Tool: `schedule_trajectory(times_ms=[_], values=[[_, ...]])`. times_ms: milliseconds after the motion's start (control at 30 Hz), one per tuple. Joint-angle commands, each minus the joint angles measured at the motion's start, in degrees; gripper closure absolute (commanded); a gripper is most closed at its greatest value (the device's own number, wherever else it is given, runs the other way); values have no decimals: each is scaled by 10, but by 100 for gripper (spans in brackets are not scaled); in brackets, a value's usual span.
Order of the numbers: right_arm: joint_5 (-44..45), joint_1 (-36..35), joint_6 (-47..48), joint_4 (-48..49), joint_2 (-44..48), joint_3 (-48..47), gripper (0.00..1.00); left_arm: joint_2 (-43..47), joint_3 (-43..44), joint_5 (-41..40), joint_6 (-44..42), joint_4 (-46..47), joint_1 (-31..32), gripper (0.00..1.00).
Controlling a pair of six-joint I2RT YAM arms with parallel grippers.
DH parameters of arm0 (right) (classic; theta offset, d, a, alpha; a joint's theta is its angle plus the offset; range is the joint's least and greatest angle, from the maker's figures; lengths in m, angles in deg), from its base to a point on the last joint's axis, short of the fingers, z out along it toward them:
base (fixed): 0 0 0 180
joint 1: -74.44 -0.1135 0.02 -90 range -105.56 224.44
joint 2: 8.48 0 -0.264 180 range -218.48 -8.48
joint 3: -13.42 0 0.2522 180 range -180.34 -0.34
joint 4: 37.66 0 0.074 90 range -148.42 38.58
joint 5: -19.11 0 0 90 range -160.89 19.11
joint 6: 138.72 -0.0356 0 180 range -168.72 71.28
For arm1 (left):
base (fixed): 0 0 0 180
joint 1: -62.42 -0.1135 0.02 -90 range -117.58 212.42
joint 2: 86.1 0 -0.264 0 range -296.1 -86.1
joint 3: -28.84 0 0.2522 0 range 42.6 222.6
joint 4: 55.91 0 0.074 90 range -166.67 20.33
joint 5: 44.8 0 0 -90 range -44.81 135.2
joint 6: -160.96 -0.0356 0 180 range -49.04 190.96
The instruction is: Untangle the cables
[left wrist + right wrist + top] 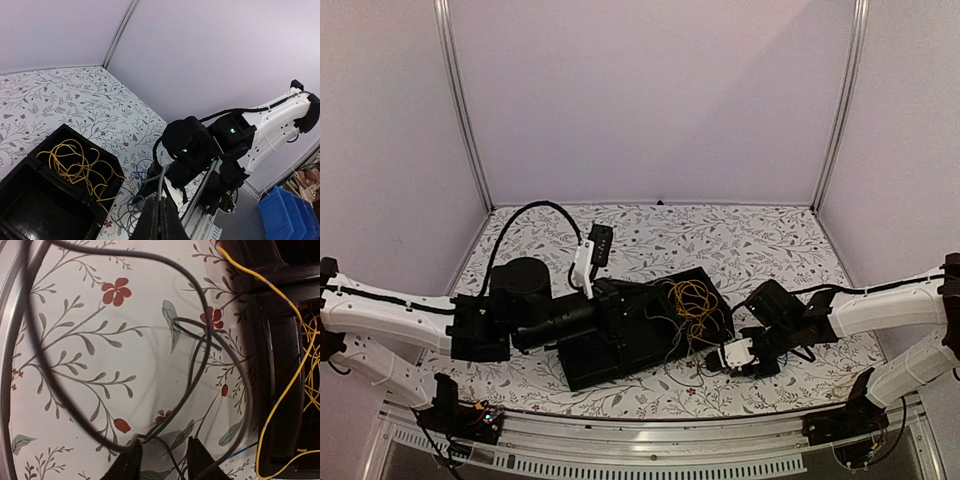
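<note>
Untangling by the black bin [610,365].
My left gripper [160,202] has its jaws pinching a thin cable [160,185]. My right gripper [162,455] has its jaws spread over dark cables [195,360] on the table [125,350]. Yellow cables [75,162] lie coiled in the bin.

**Pale booth, flowered tabletop**

Plain lilac walls [650,100] rise behind and to either side of the right gripper [718,359], joined at the corners by thin metal posts [465,110]. Beneath it lies a white tablecloth [760,240] printed with grey leaves and red flowers. Beyond the left gripper [161,206], past the table's edge, stand blue bins [282,212]. The light is soft and even.
</note>
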Motion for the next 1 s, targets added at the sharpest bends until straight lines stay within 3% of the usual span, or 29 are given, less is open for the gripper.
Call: schedule_trajectory(times_ms=[0, 100, 167, 533, 733, 967], values=[[19, 12, -13, 14, -32, -14, 76, 32, -9, -8, 4, -21, 11, 100], [39, 36, -4, 5, -47, -4, 94, 62, 21, -11, -14, -68, 18, 100], [46, 69, 18, 3, -43, 7, 97, 90, 54, -25, -37, -115, 23, 100], [50, 257, 115, -14, -26, 8, 100, 216, 243, -155, -176, -322, 27, 100], [49, 291, 118, -22, -52, -15, 100, 205, 315, -194, -226, -368, 27, 100], [26, 296, 88, -46, -36, -38, 100, 199, 311, -227, -221, -396, 26, 100]])
